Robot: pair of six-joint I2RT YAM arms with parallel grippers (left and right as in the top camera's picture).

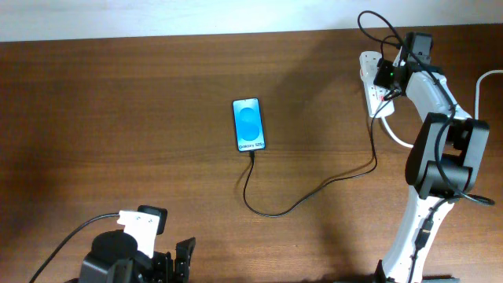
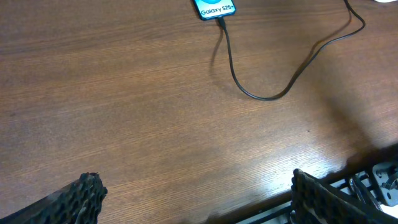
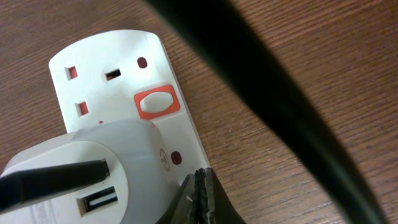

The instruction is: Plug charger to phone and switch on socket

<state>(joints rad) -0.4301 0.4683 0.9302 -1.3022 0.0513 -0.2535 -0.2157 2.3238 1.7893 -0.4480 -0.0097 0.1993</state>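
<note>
The phone lies flat mid-table, blue screen up; its lower edge shows in the left wrist view. The charger's thin black cable is plugged into the phone's bottom and curves right toward the socket, a white power strip at the far right. In the right wrist view a white adapter sits in the socket beside a red switch. My right gripper is shut, tips pressed on the strip's edge beside the adapter. My left gripper is open and empty at the near table edge.
A thick white cord loops at the far right behind the right arm. A black cable crosses the right wrist view, out of focus. The table's front edge lies by the left gripper.
</note>
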